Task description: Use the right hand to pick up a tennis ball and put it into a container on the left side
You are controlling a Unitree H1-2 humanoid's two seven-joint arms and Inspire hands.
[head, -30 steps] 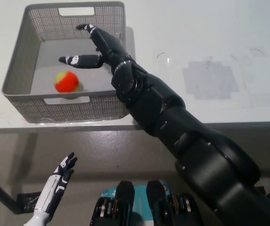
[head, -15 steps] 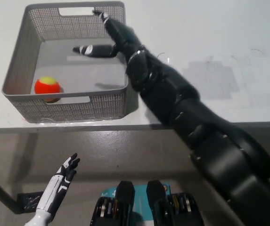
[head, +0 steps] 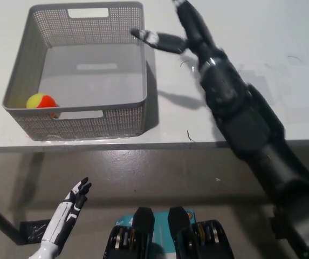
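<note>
At the lower left, below the table's near edge, the white left hand (head: pixel 70 206) rests with its fingers spread and nothing in it. On the left part of the white table (head: pixel 262 43) stands the grey mesh container (head: pixel 25 65), an open basket with slot handles in its far and near walls. The tennis ball (head: pixel 41 101), orange and yellow, lies on the basket's floor in the near left corner, against the walls there. To the right, the black right hand (head: pixel 189 32) hangs above the table just beside the basket's far right corner, outside its rim; its fingers are extended and apart, holding nothing, and the black arm runs back to the lower right.
</note>
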